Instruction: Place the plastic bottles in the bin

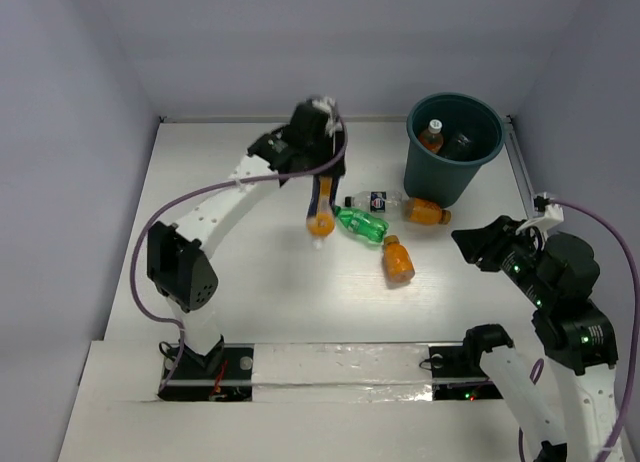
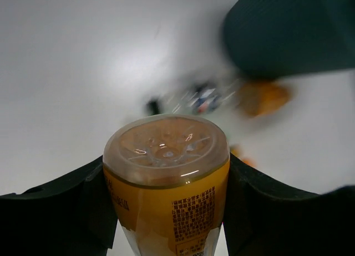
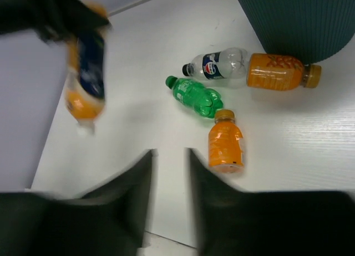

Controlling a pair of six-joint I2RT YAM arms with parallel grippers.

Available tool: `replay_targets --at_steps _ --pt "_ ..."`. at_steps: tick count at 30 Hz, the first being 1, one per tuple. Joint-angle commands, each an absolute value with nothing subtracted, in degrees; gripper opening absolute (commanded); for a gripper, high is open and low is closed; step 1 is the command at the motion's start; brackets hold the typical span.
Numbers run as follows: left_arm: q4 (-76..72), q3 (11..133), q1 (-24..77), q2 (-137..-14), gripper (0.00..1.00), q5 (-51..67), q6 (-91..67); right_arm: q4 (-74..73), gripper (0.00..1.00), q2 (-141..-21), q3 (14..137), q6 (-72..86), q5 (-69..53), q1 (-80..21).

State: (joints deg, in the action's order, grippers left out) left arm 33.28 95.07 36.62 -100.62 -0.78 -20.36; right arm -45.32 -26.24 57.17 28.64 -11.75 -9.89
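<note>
My left gripper [image 1: 321, 190] is shut on an orange bottle [image 1: 320, 216] and holds it above the table, left of the loose bottles. In the left wrist view the bottle's base [image 2: 166, 148] fills the space between the jaws. The dark teal bin [image 1: 455, 147] stands at the back right with an orange bottle [image 1: 431, 135] and a dark one inside. On the table lie a clear dark-labelled bottle [image 1: 375, 199], an orange one [image 1: 427, 212], a green one [image 1: 361, 226] and another orange one [image 1: 398, 259]. My right gripper [image 1: 470, 244] is open and empty, right of them.
The right wrist view shows the bin wall [image 3: 299, 18], the clear bottle [image 3: 219, 65], an orange bottle [image 3: 277, 71], the green bottle [image 3: 195, 95] and the near orange bottle [image 3: 225, 143]. Walls close the table at the back and sides.
</note>
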Motion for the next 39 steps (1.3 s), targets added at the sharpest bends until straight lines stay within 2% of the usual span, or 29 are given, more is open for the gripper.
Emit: replay_targets --at_steps 1,3,6,8,11,13,17,20,27,36,39 --pt "32.44 114.21 37.17 -98.41 0.36 5.79 -23.80 -48.33 0.23 -23.22 56.61 27.60 -10.20 -10.46" --pt "31.21 127.31 38.75 -102.02 0.35 7.81 -25.92 -50.62 0.10 -21.63 55.29 27.60 -10.28 -10.46" --pt "25.42 137.54 41.74 -108.09 0.34 6.33 -29.96 -53.26 0.05 -18.90 53.88 28.04 -11.07 -10.46" --pt "16.24 137.46 42.36 -109.59 0.33 5.89 -35.21 -54.48 0.05 -17.76 53.44 28.56 -11.69 -10.46" --pt "2.44 130.54 42.89 -110.21 0.33 1.94 -41.38 -55.54 0.05 -16.79 53.44 28.65 -12.30 -10.46" --pt "-2.52 130.08 43.41 -111.70 0.33 -2.25 -46.92 -56.07 0.06 -16.79 53.87 28.48 -12.48 -10.46" --pt "-7.19 141.03 45.77 -121.08 0.33 -9.30 -52.20 -57.48 0.06 -16.87 54.67 27.86 -12.65 -10.46" --pt "-13.08 142.91 47.46 -124.71 0.33 -16.42 -52.64 -58.09 0.06 -16.96 54.84 27.42 -12.92 -10.46" --pt "-19.77 145.10 49.92 -130.42 0.34 -31.18 -48.08 -57.75 0.06 -17.31 54.67 27.59 -14.76 -10.46" --pt "-29.96 144.14 50.45 -135.79 0.35 -38.40 -38.70 -59.68 0.06 -18.46 55.11 26.28 -16.79 -10.46" --pt "-32.25 144.84 50.98 -137.72 0.47 -39.02 -34.73 -60.38 0.06 -18.90 56.51 25.66 -16.35 -10.46"
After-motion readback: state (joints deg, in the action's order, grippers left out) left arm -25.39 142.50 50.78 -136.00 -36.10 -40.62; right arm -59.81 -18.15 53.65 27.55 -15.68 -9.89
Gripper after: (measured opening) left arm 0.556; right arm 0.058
